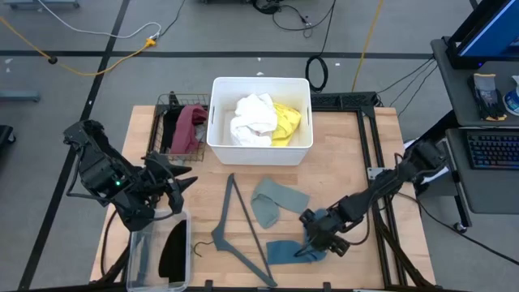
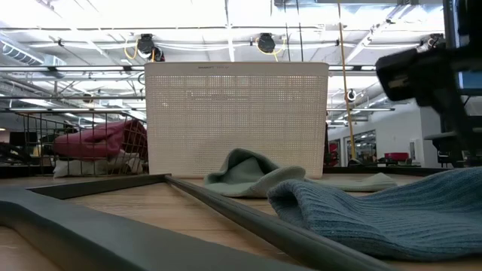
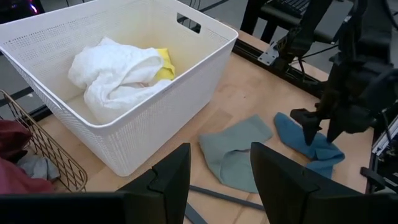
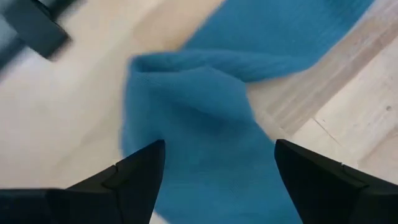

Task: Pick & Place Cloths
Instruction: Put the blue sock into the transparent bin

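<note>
Bright overhead lighting; blurred right wrist view.

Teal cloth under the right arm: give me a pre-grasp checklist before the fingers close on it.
1. Right gripper open: ok, the fingers stand wide apart.
2. Soft teal knit cloth lies between and just ahead of them: ok.
3. Teal cloth apart from the sage-green fabric cloth: ok in the high view.
4. Thin grey clothes hanger free of the teal cloth: cannot tell; its bar runs right along the cloth's edge.
5. White perforated plastic bin has room: ok, only the white cloth and yellow cloth lie inside.
6. Left gripper out of the way: ok, near the table's left side.
</note>
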Robot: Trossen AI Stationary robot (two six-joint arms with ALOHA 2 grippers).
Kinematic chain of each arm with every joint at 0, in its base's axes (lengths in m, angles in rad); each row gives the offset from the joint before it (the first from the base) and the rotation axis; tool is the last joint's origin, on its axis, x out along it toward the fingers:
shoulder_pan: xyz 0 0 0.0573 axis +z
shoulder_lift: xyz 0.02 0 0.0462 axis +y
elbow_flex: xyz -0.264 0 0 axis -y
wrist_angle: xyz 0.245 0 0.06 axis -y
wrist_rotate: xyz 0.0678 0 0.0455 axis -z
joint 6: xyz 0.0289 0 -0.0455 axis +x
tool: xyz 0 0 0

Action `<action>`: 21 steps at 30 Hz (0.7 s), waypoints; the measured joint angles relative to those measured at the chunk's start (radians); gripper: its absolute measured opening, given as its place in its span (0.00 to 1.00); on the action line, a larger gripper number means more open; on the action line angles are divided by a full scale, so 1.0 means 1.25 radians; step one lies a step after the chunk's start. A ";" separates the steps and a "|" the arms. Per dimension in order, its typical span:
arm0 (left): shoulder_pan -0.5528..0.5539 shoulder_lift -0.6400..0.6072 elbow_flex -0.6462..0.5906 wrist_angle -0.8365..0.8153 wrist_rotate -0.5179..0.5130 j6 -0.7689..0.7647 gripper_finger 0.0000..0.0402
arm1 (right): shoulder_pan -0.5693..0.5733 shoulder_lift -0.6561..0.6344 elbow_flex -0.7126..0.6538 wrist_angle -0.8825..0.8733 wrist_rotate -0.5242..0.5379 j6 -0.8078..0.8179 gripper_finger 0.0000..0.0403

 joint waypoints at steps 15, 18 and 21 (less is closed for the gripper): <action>0.000 0.000 0.000 0.001 0.017 0.005 0.42 | 0.005 0.125 0.003 0.027 0.014 -0.002 0.67; 0.000 0.000 0.000 0.001 0.017 0.009 0.42 | 0.003 0.116 0.002 0.049 0.018 0.048 0.56; 0.000 0.000 0.000 0.001 0.017 0.011 0.42 | -0.003 0.109 0.000 0.074 0.016 0.103 0.41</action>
